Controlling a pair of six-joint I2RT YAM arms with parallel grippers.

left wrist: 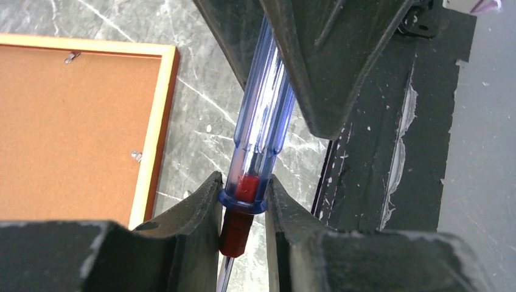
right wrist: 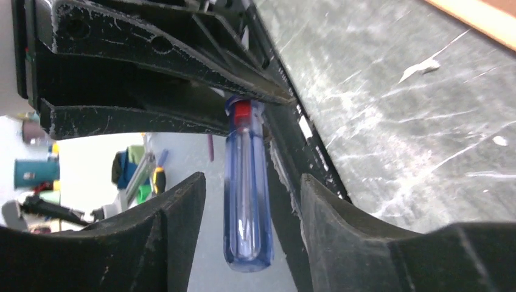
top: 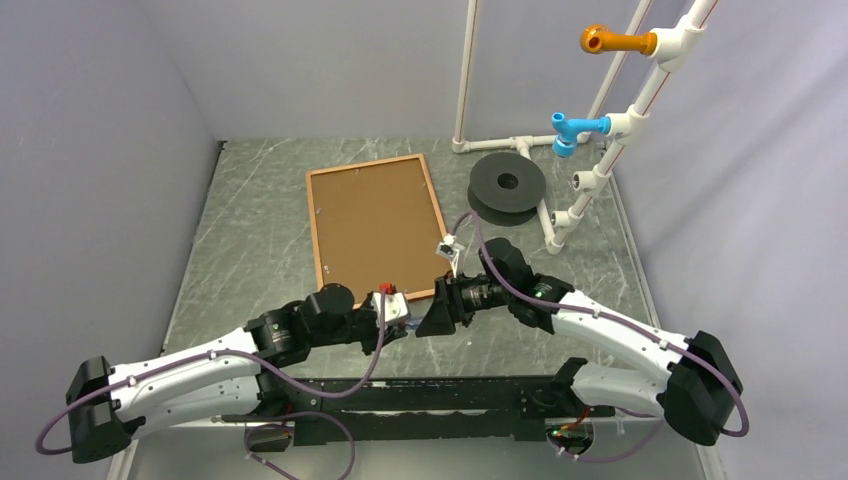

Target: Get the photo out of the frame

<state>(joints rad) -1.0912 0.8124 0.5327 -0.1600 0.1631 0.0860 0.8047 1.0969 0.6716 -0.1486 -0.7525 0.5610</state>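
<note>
The frame lies face down on the table, and the plain brown backing panel fills it. The photo is hidden beneath that panel. Near the frame's front edge my left gripper is shut on a screwdriver with a clear blue handle, pinching the collar by its red shank. My right gripper faces it. Its jaws stand open around the handle's butt end, with a gap on each side. The frame's near rail shows left of the tool.
Small metal clips hold the backing panel in place. A black spool stands right of the frame. Behind it rises a white pipe rack with orange and blue fittings. Grey walls close in the table on three sides.
</note>
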